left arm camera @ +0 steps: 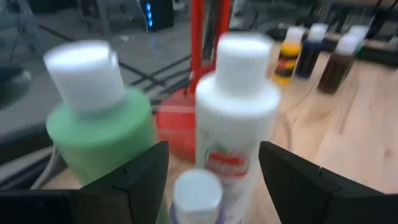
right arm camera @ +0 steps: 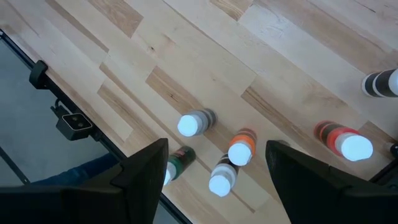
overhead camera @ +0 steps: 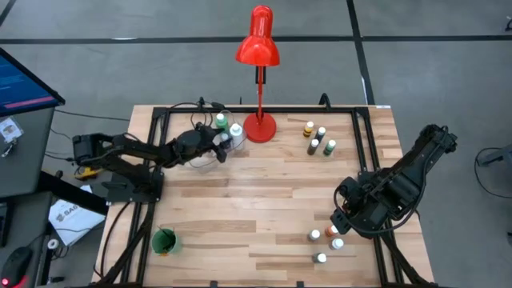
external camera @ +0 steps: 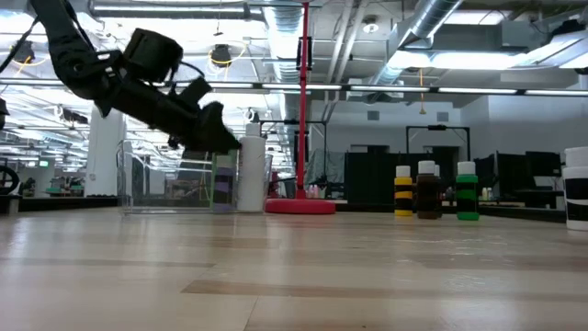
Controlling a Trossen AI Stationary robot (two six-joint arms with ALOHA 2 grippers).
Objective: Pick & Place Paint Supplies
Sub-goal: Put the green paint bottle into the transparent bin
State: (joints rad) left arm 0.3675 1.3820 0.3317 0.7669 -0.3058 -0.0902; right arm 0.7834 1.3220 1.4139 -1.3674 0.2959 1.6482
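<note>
My left gripper (left arm camera: 213,149) is open at the table's far left, over a clear container (external camera: 152,179). A small white-capped purple bottle (left arm camera: 196,193) stands between its fingers with a gap on each side. Just beyond are a white bottle (left arm camera: 239,106) and a green bottle (left arm camera: 99,118), both white-capped. My right gripper (right arm camera: 216,144) hangs open, pointing down, above a cluster of small bottles (overhead camera: 324,240) standing at the near right. Among them are an orange one (right arm camera: 241,148) with a white cap and another white-capped one (right arm camera: 196,122). No brushes show.
The red desk lamp stands on its base (overhead camera: 260,126) at the far middle, right beside the white bottle. Several more bottles (overhead camera: 318,138) stand at the far right. A green cup (overhead camera: 164,240) sits near the front left corner. Bare wood lies across the middle.
</note>
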